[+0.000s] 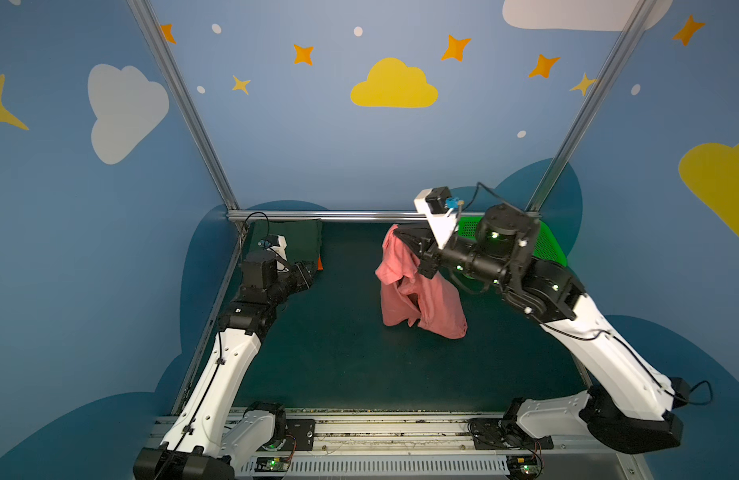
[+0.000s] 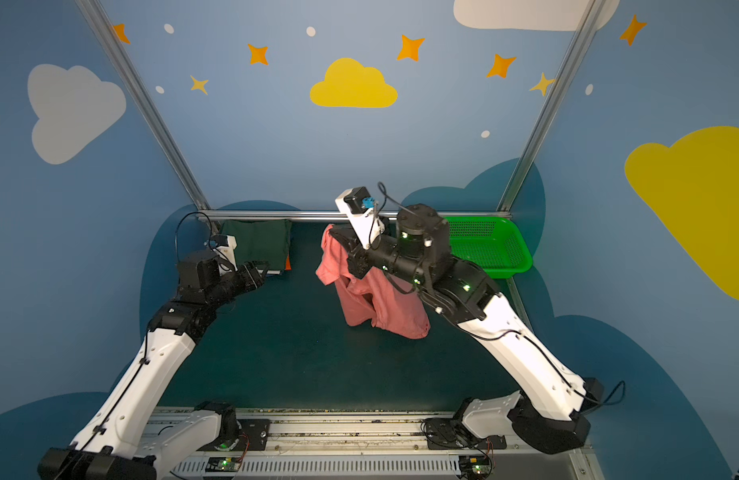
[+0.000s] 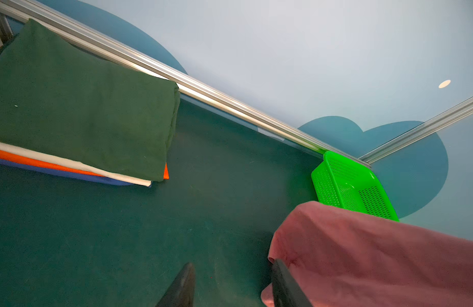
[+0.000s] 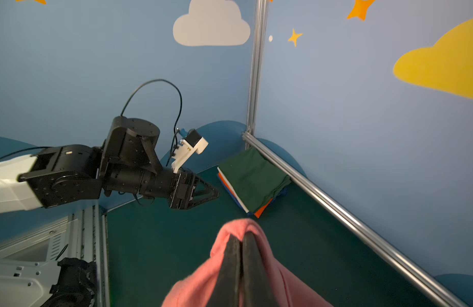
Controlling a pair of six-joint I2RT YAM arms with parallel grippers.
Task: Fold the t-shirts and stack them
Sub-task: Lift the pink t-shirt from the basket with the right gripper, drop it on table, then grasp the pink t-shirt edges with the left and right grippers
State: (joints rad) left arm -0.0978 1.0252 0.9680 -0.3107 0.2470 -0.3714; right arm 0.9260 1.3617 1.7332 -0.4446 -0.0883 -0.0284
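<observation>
My right gripper (image 1: 397, 232) (image 4: 240, 235) is shut on a bunch of the salmon-pink t-shirt (image 1: 417, 299) (image 2: 380, 303), holding it up over the middle of the table. The shirt hangs crumpled, its lower edge on the mat. At the back left lies a folded stack with the dark green t-shirt (image 1: 297, 245) (image 3: 83, 111) on top; white (image 3: 70, 162), orange (image 3: 30, 159) and blue (image 3: 70, 175) edges show beneath. My left gripper (image 1: 311, 270) (image 3: 232, 265) is open and empty beside that stack, well apart from the pink shirt.
A green perforated plastic basket (image 2: 488, 249) (image 3: 347, 183) stands in the back right corner, behind my right arm. Aluminium rails (image 1: 359, 215) run along the back and sides of the dark green mat (image 1: 326, 353).
</observation>
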